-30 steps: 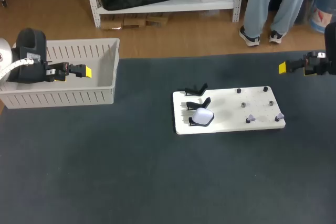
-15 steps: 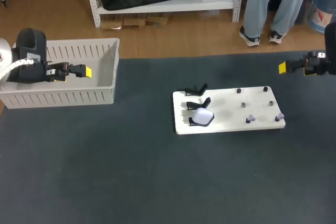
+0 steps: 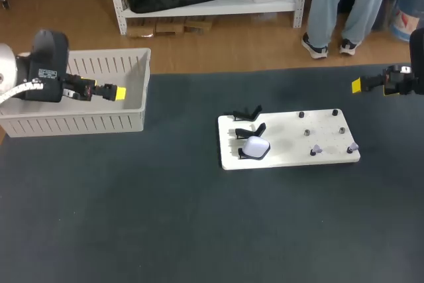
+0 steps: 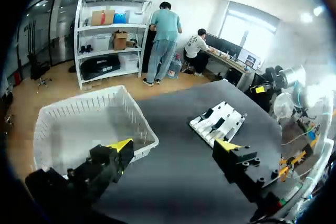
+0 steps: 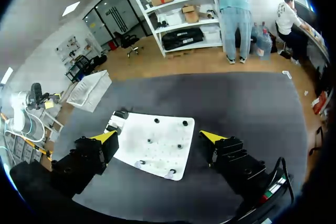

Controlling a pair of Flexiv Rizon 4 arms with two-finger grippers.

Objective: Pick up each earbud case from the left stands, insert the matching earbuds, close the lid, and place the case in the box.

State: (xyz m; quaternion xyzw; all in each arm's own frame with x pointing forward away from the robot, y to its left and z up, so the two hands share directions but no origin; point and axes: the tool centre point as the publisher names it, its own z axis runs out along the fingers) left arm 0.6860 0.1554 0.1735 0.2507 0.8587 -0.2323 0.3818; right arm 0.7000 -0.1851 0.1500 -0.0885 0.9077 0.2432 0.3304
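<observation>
Head view: white case (image 3: 256,147) seen at frame middle right, seated on lowest of three black stands (image 3: 246,113) on white board (image 3: 291,158); not yet picked, all steps judged left for it. Other two stands bare. Left gripper (image 3: 118,92) held over box (image 3: 136,121), upper left; right gripper (image 3: 356,85) at right edge. Pale bits by pegs (image 3: 307,132), possibly earbuds (image 3: 317,148).

Left wrist view: jaws released, nothing between; no case seen in box.

Right wrist view: jaws parted, nothing held; case too small to be made out.

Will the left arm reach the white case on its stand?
Probably yes: the left tool is open over the box, and only bare table lies between it and the white case.
</observation>
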